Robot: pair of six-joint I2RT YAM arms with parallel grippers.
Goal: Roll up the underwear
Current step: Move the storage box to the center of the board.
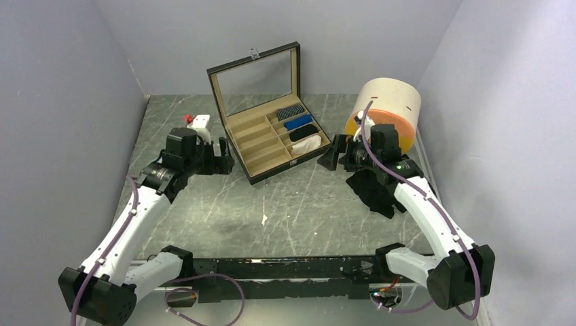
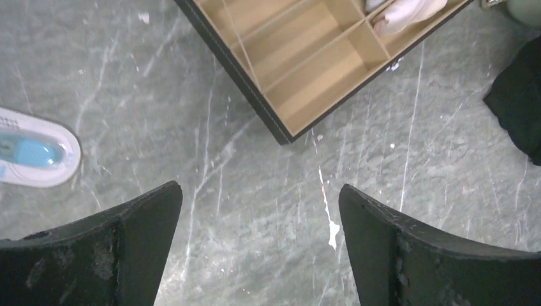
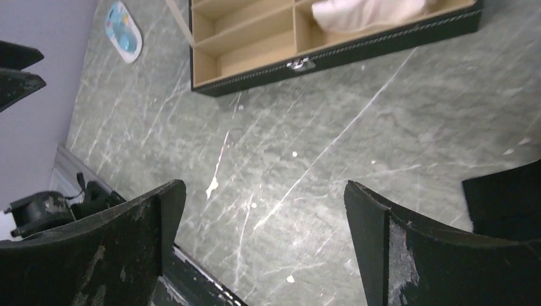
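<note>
I see a grey marble-patterned table [image 1: 299, 217] walled in by pale panels. Far of centre, a black hinged box with tan compartments [image 1: 272, 173] sits on it, lid raised. To the far left lies a small white oval device with a blue centre [image 2: 32, 156]. At the far right is a cream and orange cylinder [image 1: 388, 109]. On the right, a crumpled black cloth garment [image 1: 372, 189] lies on the surface. A white fleck [image 1: 263, 219] marks the middle.

The black underwear [image 1: 371, 189] lies partly hidden beneath the right arm [image 1: 426, 204].
</note>
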